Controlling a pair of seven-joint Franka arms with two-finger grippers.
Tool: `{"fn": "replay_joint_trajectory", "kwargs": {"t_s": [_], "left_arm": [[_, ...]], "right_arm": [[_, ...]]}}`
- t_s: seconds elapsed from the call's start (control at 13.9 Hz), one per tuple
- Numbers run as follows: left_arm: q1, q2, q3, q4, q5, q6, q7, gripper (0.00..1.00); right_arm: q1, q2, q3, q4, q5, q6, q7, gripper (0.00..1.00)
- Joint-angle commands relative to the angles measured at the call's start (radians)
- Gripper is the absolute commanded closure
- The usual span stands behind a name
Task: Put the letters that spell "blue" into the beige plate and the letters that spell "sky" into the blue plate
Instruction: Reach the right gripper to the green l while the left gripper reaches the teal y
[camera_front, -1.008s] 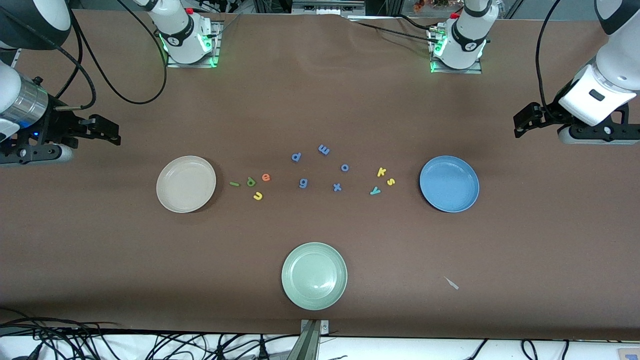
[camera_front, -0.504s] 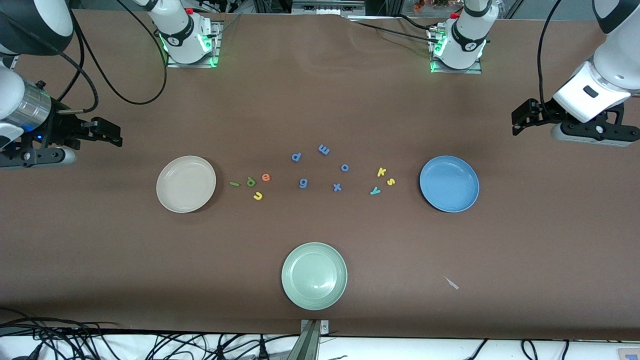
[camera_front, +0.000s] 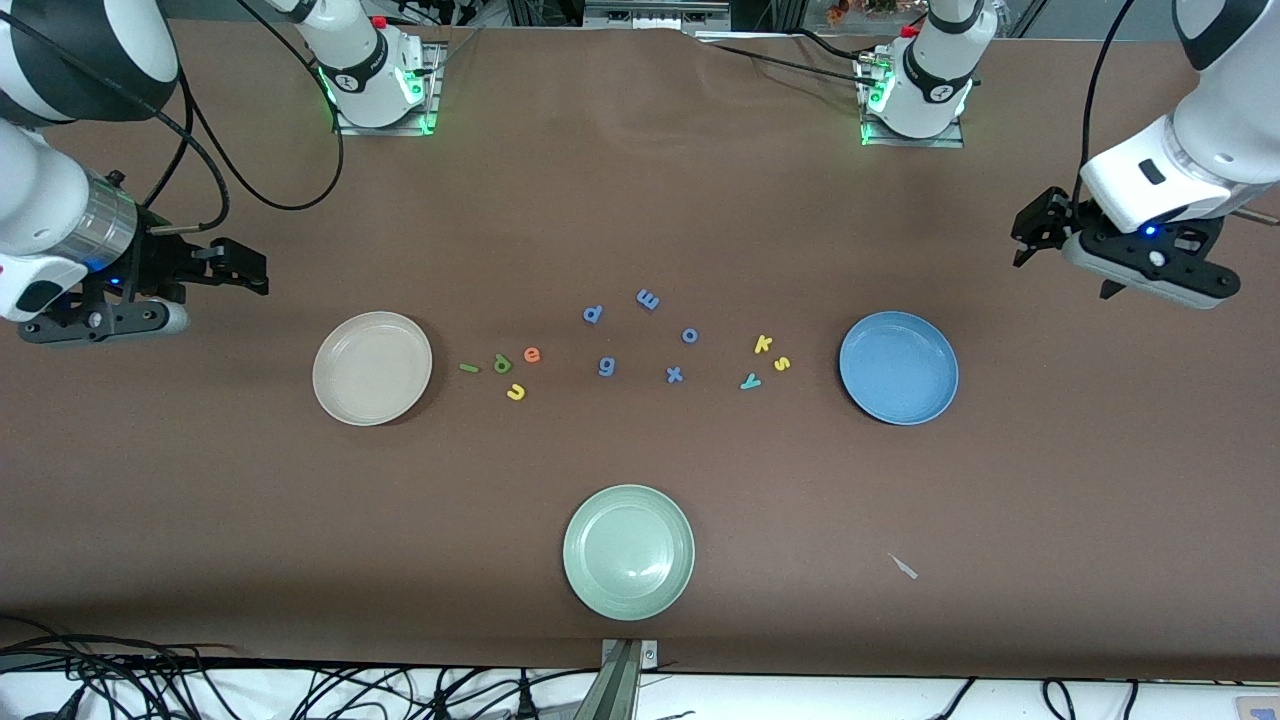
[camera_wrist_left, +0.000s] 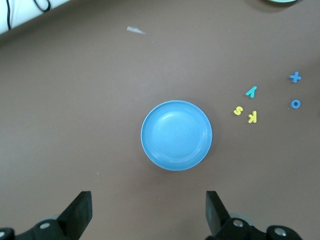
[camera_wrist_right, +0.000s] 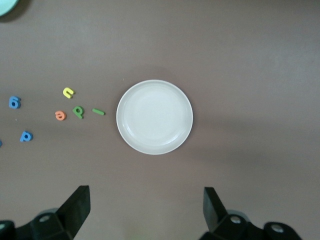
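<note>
Front view: beige plate (camera_front: 372, 368) is set toward the right arm's end of the table, blue plate (camera_front: 898, 367) toward the left arm's end, both empty. Green "l" (camera_front: 469, 368), green "b" (camera_front: 502, 364), orange "e" (camera_front: 532, 354) and yellow "u" (camera_front: 516, 392) are clustered on the table just beside the beige plate. Yellow "k" (camera_front: 763, 344), yellow-orange "s" (camera_front: 782, 363) and teal "y" (camera_front: 750, 382) lie near the blue plate. Blue-purple letters (camera_front: 606, 367) are scattered between the two groups. A pale green plate (camera_front: 628, 551) sits nearest the camera. Right gripper (camera_front: 250, 272) is held up over bare table by the beige plate, left gripper (camera_front: 1030, 230) over bare table by the blue plate; nothing is gripped.

Left wrist view: fingers (camera_wrist_left: 80, 212) are spread wide and empty, blue plate (camera_wrist_left: 176, 135) below, "s" (camera_wrist_left: 238, 110), "k" (camera_wrist_left: 252, 117), "y" (camera_wrist_left: 251, 91) beside it.

Right wrist view: fingers (camera_wrist_right: 77, 205) are spread wide and empty, beige plate (camera_wrist_right: 154, 116) below, "l" (camera_wrist_right: 98, 111), "b" (camera_wrist_right: 78, 111), "e" (camera_wrist_right: 60, 115), "u" (camera_wrist_right: 68, 92) beside it.
</note>
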Motion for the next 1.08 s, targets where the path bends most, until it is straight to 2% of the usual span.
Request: {"fn": "replay_joint_trajectory", "kwargs": {"t_s": [0.0,0.29,0.43,0.58,0.72,0.79,1.01], "left_arm": [[-0.032,0.092,0.003,0.071,-0.034,-0.027,0.047,0.00],[-0.115,0.173,0.003,0.078,-0.034,-0.012,0.044,0.00],[-0.141,0.234,-0.001,0.112,-0.038,-0.003,0.046,0.00],[-0.195,0.308,-0.003,0.129,-0.036,0.023,0.044,0.00],[-0.225,0.389,-0.003,0.146,-0.036,0.107,0.039,0.00],[-0.245,0.426,-0.003,0.146,-0.036,0.165,0.027,0.00],[-0.296,0.533,-0.003,0.146,-0.035,0.287,0.015,0.00]], "right_arm": [[0.008,0.014,0.001,-0.002,0.003,-0.058,-0.010,0.00],[0.040,0.017,-0.001,-0.002,0.016,-0.031,0.008,0.00],[0.048,0.021,0.001,-0.009,0.021,-0.004,0.010,0.00],[0.048,0.026,0.013,-0.112,0.084,0.120,0.013,0.00],[0.051,0.037,0.073,-0.206,0.081,0.255,0.101,0.00],[0.051,0.041,0.126,-0.253,0.075,0.327,0.190,0.00],[0.049,0.092,0.240,-0.347,-0.026,0.499,0.391,0.00]]}}
